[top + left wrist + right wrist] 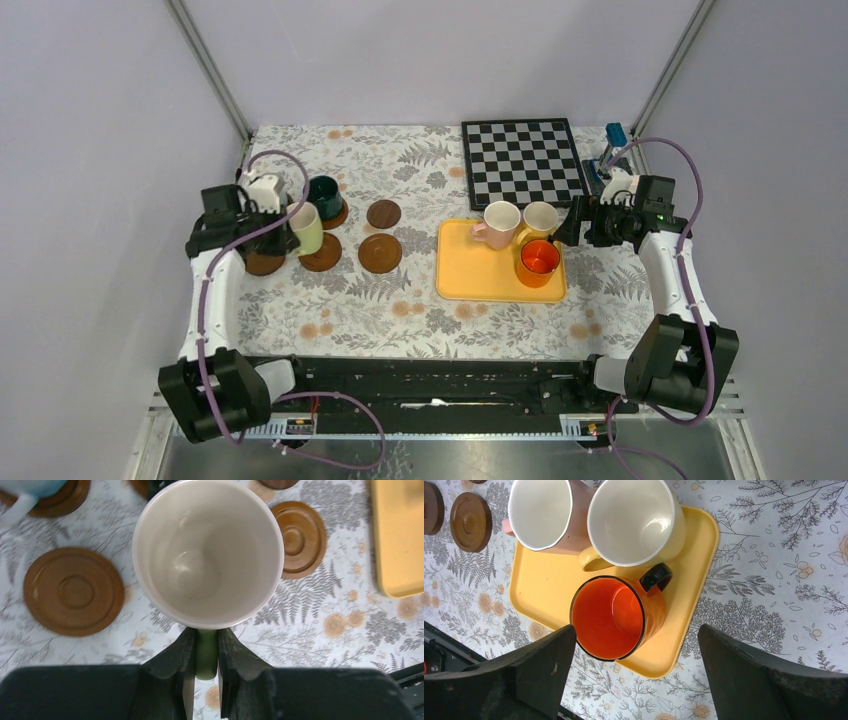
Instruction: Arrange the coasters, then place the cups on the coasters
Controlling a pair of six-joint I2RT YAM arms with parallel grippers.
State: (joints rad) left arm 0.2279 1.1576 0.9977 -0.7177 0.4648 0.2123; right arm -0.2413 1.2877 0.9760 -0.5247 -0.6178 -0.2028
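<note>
The table (400,310) is covered by a leaf-print cloth. A chessboard (523,160) lies at its far right, and a yellow tray (470,275) lies just in front of the board.

The left gripper (285,225) is over the left side of the table. Its fingers (182,660) are pinched tight on the handle of the light green cup (207,550). The cup is upright with its pale inside showing. From above it overlaps the far edge of a bare coaster (320,252); I cannot tell whether it touches it.

The right gripper (572,225) hangs at the tray's right edge with its jaws spread wide and nothing in them. In the wrist view the orange cup (611,617) shows below the gap.

Three cups stand on the tray. The pink cup (498,222) and the yellow cup (540,218) are side by side at the back, with the orange one in front of them.

The dark green cup (323,195) sits on a coaster beside the left gripper, and the blue cup (35,486) sits on another.

Three more coasters (380,252) lie bare, one near the left arm and two between the held cup and the tray.
</note>
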